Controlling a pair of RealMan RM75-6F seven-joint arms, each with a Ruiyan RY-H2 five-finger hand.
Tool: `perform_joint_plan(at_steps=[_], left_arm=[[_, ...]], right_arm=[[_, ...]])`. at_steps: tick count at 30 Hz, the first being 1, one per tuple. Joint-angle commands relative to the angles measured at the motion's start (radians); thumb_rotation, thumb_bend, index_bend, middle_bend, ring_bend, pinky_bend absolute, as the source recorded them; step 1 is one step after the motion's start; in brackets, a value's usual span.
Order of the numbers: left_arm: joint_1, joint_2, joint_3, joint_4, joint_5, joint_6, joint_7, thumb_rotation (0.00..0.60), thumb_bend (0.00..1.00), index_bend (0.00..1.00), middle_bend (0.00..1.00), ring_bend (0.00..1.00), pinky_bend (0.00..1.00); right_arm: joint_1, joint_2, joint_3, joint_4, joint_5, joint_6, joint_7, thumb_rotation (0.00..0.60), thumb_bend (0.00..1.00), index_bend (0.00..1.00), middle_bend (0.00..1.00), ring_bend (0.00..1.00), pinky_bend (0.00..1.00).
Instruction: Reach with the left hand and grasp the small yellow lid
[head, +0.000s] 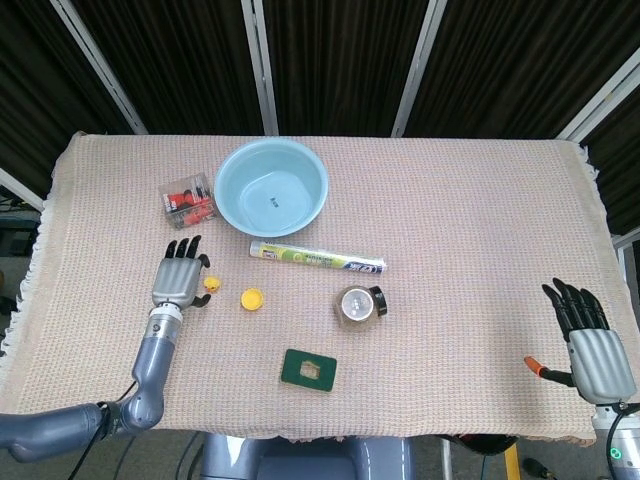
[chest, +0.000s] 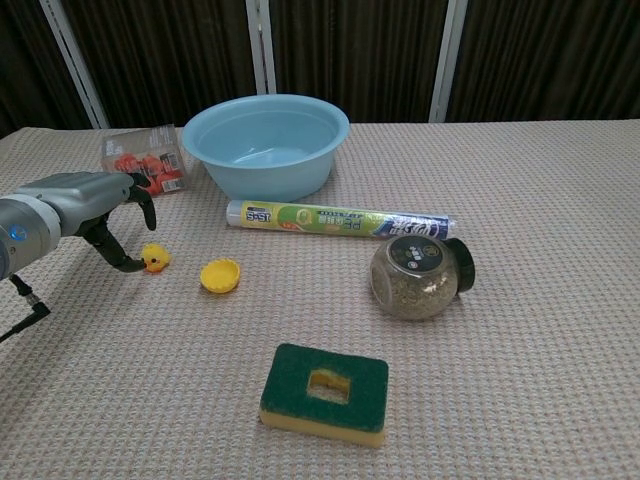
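Observation:
The small yellow lid (head: 252, 298) (chest: 220, 275) lies on the woven cloth, left of centre. My left hand (head: 179, 277) (chest: 112, 212) hovers a short way to its left, fingers spread and holding nothing, with its thumb beside a tiny yellow duck (head: 212, 286) (chest: 155, 258) that sits between hand and lid. My right hand (head: 590, 345) hovers open near the table's front right corner, far from the lid, and shows only in the head view.
A light blue basin (head: 271, 187) (chest: 266, 144) stands at the back, a clear box of red pieces (head: 188, 200) (chest: 142, 163) to its left. A film roll (head: 318, 259) (chest: 340, 218), a glass jar (head: 360, 306) (chest: 419, 276) and a green sponge (head: 309, 370) (chest: 325, 393) lie right of the lid.

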Motion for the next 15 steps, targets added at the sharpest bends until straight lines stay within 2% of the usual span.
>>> perform_joint_plan(at_steps=[1,15], left_arm=[[-0.011,-0.017,0.005,0.020,-0.010,0.003,0.005,0.600,0.21,0.36,0.00,0.00,0.00],[-0.046,-0.077,0.015,0.102,-0.042,-0.007,0.003,0.600,0.22,0.38,0.00,0.00,0.00]], right_arm=[[0.000,0.000,0.000,-0.001,0.001,0.000,0.002,0.600,0.05,0.01,0.00,0.00,0.03],[0.000,0.003,0.004,-0.004,0.007,-0.001,0.011,0.600,0.05,0.01,0.00,0.00,0.03]])
